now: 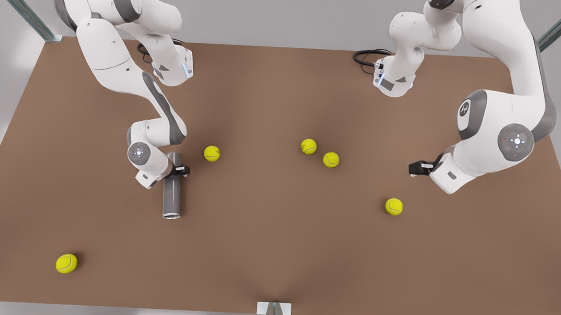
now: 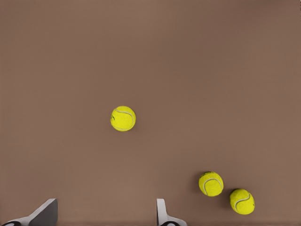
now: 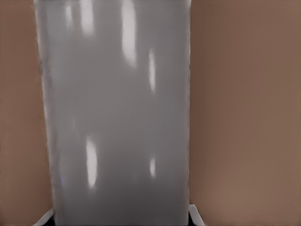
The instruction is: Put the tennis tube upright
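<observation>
tennis tube point(image 3: 117, 117) right up against the right wrist camera, grey and glossy. the right gripper point(image 3: 121, 219) straddles it, one fingertip point(image 3: 47, 219) tight on each side, clamped on the tube. in the front view the tube point(image 1: 172, 195) lies flat on the brown table point(image 1: 275, 253), left of centre, its pale-rimmed open end pointing to the bottom edge. the right gripper point(image 1: 180, 170) has it near the far, upper end. that arm comes down from the upper left, elbow bent, wrist low over the table. at the front view's right, the left gripper point(image 1: 413, 168) waits above the table, well apart from the tube, arm folded, wrist pointing toward the centre. the left wrist view shows its fingers point(image 2: 162, 214) spread apart over bare table, three tennis balls point(image 2: 123, 118) beyond them.
</observation>
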